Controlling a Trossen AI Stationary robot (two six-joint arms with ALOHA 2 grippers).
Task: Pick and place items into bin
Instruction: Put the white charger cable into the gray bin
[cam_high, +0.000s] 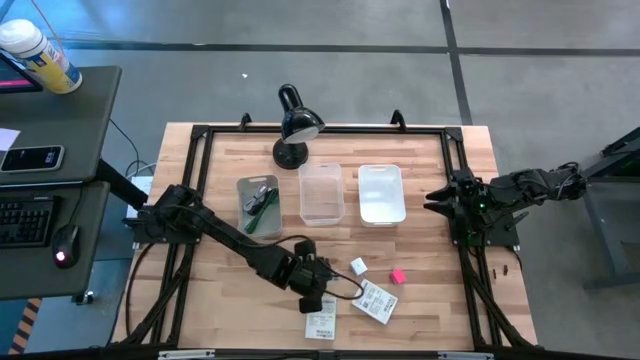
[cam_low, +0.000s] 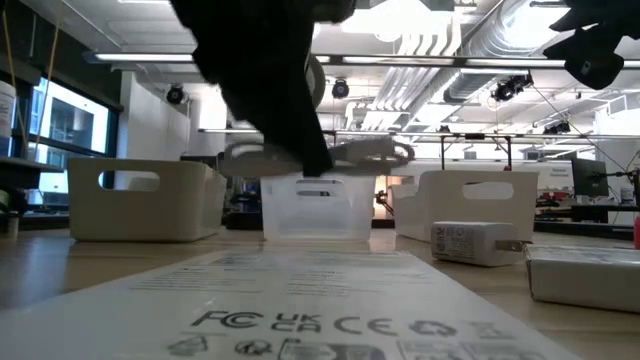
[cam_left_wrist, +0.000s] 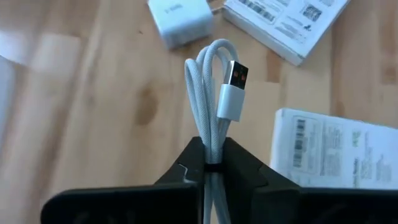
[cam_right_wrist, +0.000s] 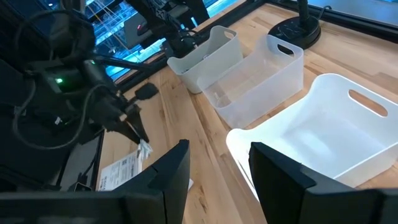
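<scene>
Near table front edge, left pincer (cam_left_wrist: 211, 163) clamps grey cord (cam_left_wrist: 211, 93).

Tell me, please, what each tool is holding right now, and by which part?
The left tool pinches a coiled grey braided USB cord at its bundled loops' middle. The right tool holds nothing.

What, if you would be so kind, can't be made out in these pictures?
- What lies in the grey bin, high view: dark and green things, too small to name.
- The cable's far end, left wrist view: out of view past the shut fingers of the left gripper.
- The packet print, low view: blurred, cut off by the bottom edge.
- The pink cube, low view: cut off at the right edge.
</scene>
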